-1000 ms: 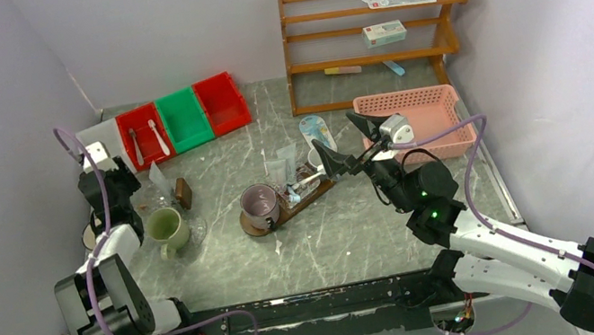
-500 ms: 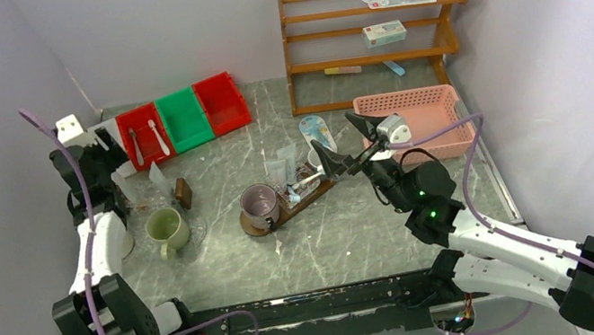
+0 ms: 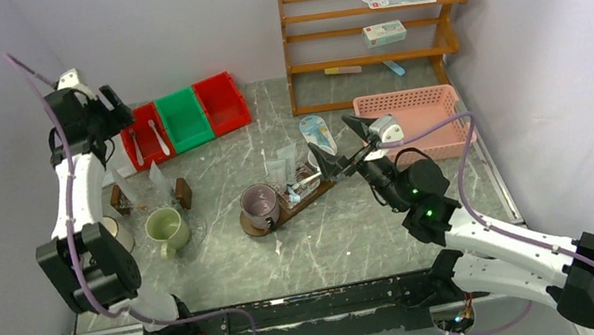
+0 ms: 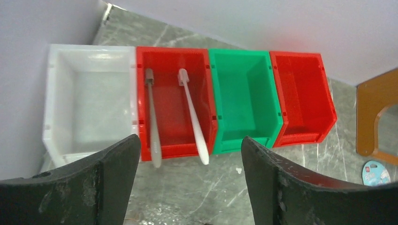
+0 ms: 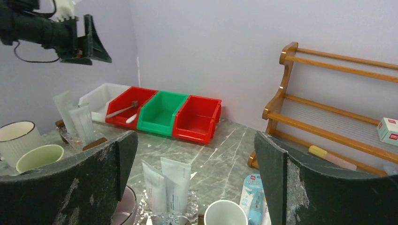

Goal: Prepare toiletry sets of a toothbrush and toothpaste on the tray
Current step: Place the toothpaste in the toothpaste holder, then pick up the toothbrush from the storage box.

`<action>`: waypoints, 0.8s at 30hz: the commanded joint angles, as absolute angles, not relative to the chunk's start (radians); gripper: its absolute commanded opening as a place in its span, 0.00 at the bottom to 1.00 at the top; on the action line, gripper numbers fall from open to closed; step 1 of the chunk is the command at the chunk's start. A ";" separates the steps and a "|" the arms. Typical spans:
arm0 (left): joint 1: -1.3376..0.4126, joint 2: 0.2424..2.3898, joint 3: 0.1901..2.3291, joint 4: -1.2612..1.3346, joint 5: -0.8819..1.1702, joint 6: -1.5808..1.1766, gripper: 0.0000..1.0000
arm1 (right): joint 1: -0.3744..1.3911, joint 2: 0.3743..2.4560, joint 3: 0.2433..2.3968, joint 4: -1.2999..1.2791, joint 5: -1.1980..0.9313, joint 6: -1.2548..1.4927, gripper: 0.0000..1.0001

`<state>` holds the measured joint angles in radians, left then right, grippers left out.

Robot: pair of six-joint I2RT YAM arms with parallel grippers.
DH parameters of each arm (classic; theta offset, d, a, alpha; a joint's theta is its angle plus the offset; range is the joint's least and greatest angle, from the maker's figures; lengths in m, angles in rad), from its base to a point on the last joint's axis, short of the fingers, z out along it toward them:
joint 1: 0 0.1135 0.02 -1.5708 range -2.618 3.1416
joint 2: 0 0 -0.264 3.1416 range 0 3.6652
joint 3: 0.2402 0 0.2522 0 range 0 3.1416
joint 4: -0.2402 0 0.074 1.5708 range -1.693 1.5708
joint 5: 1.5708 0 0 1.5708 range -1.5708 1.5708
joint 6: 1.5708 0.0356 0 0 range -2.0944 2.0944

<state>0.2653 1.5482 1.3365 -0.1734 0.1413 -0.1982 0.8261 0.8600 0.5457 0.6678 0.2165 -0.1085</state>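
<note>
The dark brown tray (image 3: pixel 309 196) lies mid-table with a mauve mug (image 3: pixel 260 204) on its left end. A white cup (image 5: pixel 225 213) and two white toothpaste tubes (image 5: pixel 167 183) stand by its far end. Two white toothbrushes (image 4: pixel 193 117) lie in the left red bin (image 4: pixel 172 102), which also shows in the top view (image 3: pixel 144 135). My left gripper (image 4: pixel 187 187) is open and empty, held high over the table just in front of that bin; in the top view it is at the far left (image 3: pixel 110 117). My right gripper (image 5: pixel 195 187) is open and empty above the tray's far end.
White (image 4: pixel 87 108), green (image 4: pixel 244 101) and second red (image 4: pixel 302 98) bins sit in a row. A green mug (image 3: pixel 165 228), a white mug (image 5: pixel 16 138) and more tubes (image 3: pixel 141 184) stand at left. A pink basket (image 3: pixel 412 116) and wooden rack (image 3: pixel 375 27) are at back right.
My left arm has risen from beside the green mug and moved back to just in front of the bins. My right arm has barely moved.
</note>
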 commanded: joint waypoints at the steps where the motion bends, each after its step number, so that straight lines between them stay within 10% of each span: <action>1: 0.201 1.653 1.473 -0.352 0.126 -0.179 0.82 | 0.831 0.866 0.566 0.662 0.237 -0.123 1.00; 24: 0.166 2.168 1.693 -0.226 0.132 -0.354 0.44 | 0.849 0.918 0.599 0.605 0.261 -0.156 1.00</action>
<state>0.1661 2.1197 1.6360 -0.2764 0.1173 -0.3119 0.8398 0.9085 0.5652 0.6136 0.2440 -0.1360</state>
